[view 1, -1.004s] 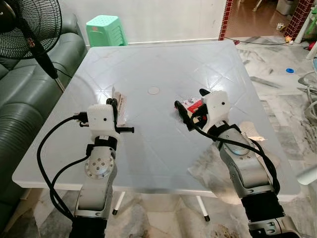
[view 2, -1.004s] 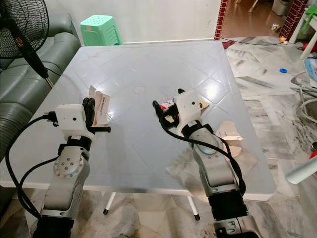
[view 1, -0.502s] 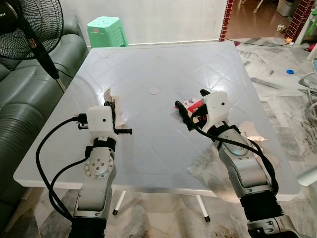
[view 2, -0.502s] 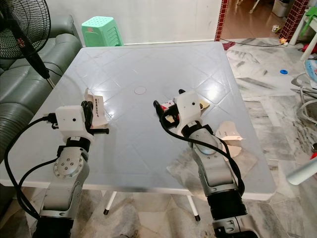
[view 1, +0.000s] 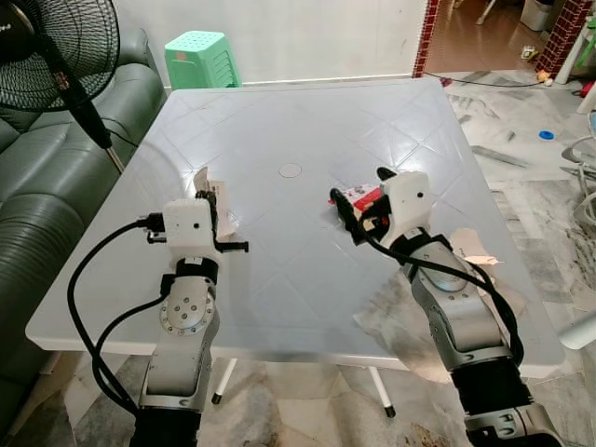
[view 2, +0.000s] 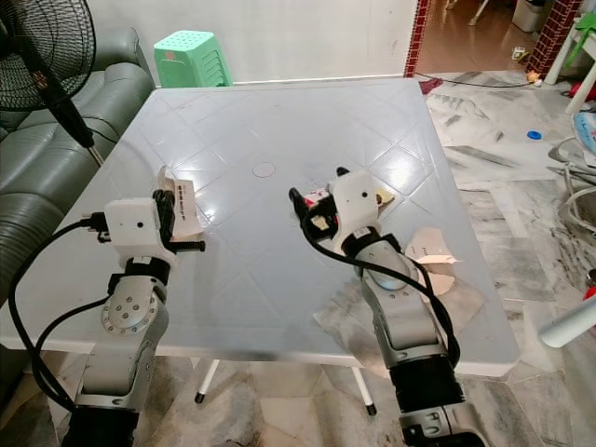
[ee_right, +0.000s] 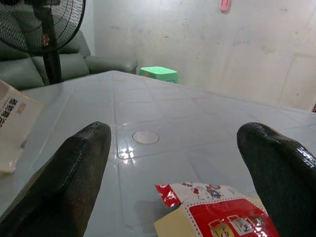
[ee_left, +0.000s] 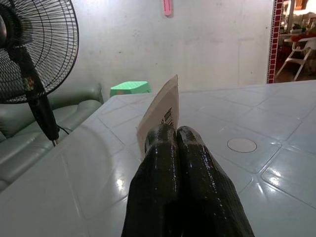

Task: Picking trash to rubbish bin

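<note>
The white paper wrapper (ee_left: pixel 160 111) is pinched in the clenched left hand (view 1: pixel 216 216), lifted off the bench (view 1: pixel 307 121). The right hand (ee_right: pixel 175 163) is spread wide over the red-and-yellow packet (ee_right: pixel 222 215) — it should be lowered squarely before being closed.

A pale grey square worktop (view 1: pixel 307 121) with moulded diagonal lines fills the centre of the frame; a round cap (view 1: pixel 290 170) sits at its middle. Upper left: a black standing fan (view 1: pixel 56 47) beside a dark green sofa (view 1: pixel 47 168). Top, left of centre: a green plastic stool (view 1: pixel 198 58) against a white wall (view 1: pixel 307 33). Right side: marbled floor tiles (view 1: pixel 535 177), a small blue disc (view 1: pixel 546 133) on them, and a red brick pillar (view 1: pixel 425 35) at the doorway.
</note>
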Controlling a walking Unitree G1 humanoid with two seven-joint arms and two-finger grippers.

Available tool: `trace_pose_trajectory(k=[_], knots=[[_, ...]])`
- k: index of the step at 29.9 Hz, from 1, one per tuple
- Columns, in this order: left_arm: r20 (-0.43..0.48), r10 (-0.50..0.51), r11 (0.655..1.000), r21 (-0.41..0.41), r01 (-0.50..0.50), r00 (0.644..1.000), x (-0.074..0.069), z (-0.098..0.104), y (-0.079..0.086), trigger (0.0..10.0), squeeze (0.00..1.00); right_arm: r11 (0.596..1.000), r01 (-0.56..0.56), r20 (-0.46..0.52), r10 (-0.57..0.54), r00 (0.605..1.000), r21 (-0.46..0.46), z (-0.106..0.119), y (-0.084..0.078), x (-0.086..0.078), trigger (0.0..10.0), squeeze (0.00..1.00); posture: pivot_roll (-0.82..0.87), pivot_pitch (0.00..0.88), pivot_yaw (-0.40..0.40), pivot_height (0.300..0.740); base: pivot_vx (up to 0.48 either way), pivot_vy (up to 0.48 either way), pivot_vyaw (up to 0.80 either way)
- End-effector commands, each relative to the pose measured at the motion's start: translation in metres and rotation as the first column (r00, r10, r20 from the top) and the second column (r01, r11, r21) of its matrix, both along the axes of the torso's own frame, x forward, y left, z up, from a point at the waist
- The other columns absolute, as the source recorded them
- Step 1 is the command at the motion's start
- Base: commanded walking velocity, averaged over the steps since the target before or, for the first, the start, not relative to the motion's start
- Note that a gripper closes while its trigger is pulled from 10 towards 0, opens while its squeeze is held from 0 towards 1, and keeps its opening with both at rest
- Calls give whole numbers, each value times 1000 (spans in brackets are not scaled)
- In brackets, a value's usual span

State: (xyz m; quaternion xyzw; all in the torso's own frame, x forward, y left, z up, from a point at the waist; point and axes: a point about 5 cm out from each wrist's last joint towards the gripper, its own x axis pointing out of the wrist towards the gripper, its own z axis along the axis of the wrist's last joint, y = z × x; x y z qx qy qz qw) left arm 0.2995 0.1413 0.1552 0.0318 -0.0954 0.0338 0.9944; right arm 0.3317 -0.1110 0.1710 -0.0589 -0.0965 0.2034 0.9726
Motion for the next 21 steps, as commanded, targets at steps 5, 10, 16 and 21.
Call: trace_pose_trajectory(k=[5,10,16,21], knots=[[-3,-22,1000,-7,22,1000,3,4,-1,10000,0,999,29,13,-29,999,14,6,-2,5,10000,125,-8,29,65,740,0,0,0],[-10,-41,999,-20,40,999,5,5,-3,10000,0,999,41,6,-41,999,10,5,-3,6,10000,122,-9,26,68,740,0,0,-480],[-13,-35,999,-12,35,999,6,5,-6,10000,0,999,47,9,-48,999,12,3,-4,6,10000,122,-9,26,68,740,0,0,-640],[-14,-36,999,5,36,999,6,5,-7,10000,0,999,49,11,-49,999,10,4,-4,6,10000,122,-14,30,71,740,0,0,0]])
